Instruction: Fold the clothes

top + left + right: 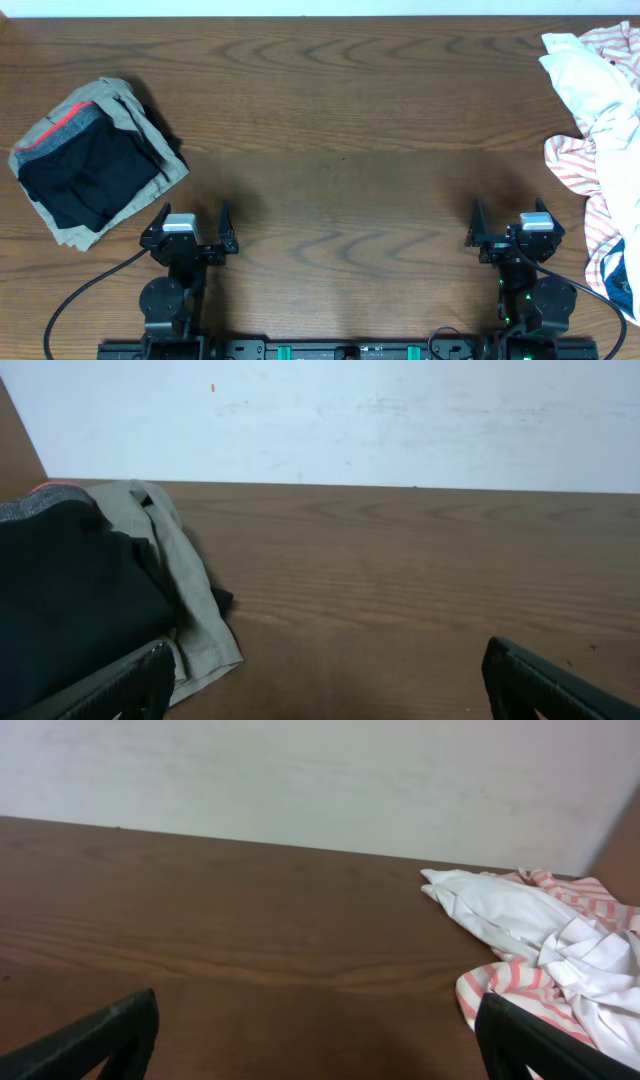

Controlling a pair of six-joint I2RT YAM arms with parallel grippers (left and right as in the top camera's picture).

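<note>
The black leggings (92, 175) lie folded in a compact bundle at the table's left, with the grey waistband edged in red toward the back. They rest on a khaki-grey garment (140, 125). In the left wrist view the black bundle (70, 600) fills the left side. My left gripper (190, 232) is open and empty, just right of and nearer than the bundle, not touching it; its fingers also show in the left wrist view (320, 685). My right gripper (510, 232) is open and empty at the front right; its fingers also show in the right wrist view (315, 1040).
A pile of white and red-striped garments (600, 110) lies along the table's right edge, also in the right wrist view (550, 950). The khaki garment's edge (195, 610) lies close to my left finger. A white wall stands behind the wooden table (340, 130).
</note>
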